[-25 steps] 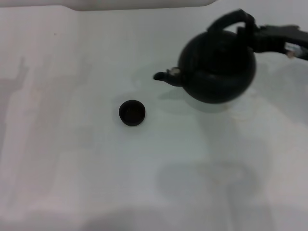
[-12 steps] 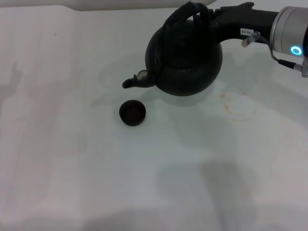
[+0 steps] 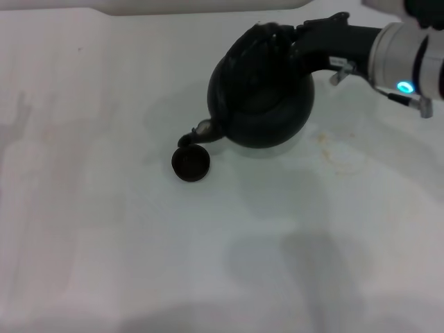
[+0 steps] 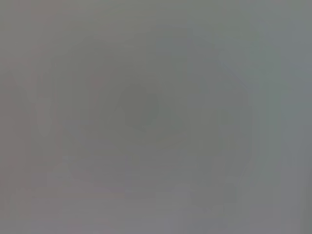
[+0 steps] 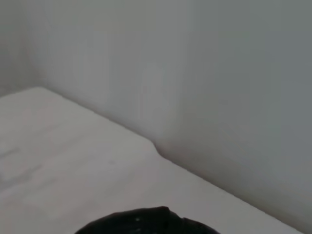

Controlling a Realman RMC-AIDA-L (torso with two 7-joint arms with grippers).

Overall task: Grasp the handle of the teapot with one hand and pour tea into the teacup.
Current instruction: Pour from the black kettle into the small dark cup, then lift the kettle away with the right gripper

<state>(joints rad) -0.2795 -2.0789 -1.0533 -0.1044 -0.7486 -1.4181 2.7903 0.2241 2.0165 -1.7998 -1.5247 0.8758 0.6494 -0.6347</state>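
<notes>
- One tiny round dark brown-black teacup [image 3: 191, 164], bowl-like and handleless, sits nearest on the smooth white tabletop [image 3: 139, 263], left of centre.
- One large, squat black teapot [image 3: 260, 100] of matte dark metal hangs tilted just beyond the cup, its short spout [image 3: 196, 134] angled down with the tip at the cup's far rim; no stream of tea can be made out.
- The thick, ribbed black bail handle [image 3: 267, 35] arches over the pot's top, where the right gripper [image 3: 300, 40] is clamped around it.
- That one black two-fingered hand extends from a silver-white arm [image 3: 402, 59] reaching in from the far right, a blue ring light glowing on its wrist.
- The right wrist view shows a dark curved edge of the pot [image 5: 146, 222] against the white tabletop, with a pale wall beyond.
- The left gripper appears nowhere; its wrist view shows blank grey.
</notes>
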